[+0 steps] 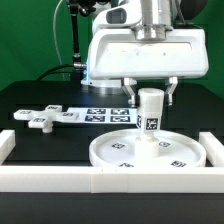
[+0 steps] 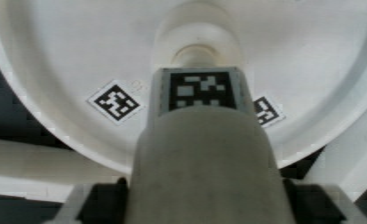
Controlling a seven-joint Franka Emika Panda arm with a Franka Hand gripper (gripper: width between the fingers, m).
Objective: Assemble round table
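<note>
The large rimmed round disc (image 1: 148, 152) lies flat on the black table, against the border rail. The short cylindrical leg (image 1: 150, 110), white with a square tag, stands upright over the disc's middle. My gripper (image 1: 150, 98) is shut on the leg, fingers on both of its sides. In the wrist view the leg (image 2: 201, 120) fills the middle, with the disc (image 2: 91, 70) beyond it; whether the leg's end touches the disc cannot be told. The cross-shaped foot (image 1: 42, 117) lies on the table at the exterior view's left.
The white border rail (image 1: 100, 180) runs along the front, with raised ends at both sides. The marker board (image 1: 105, 113) lies flat behind the disc. A green backdrop stands behind the table.
</note>
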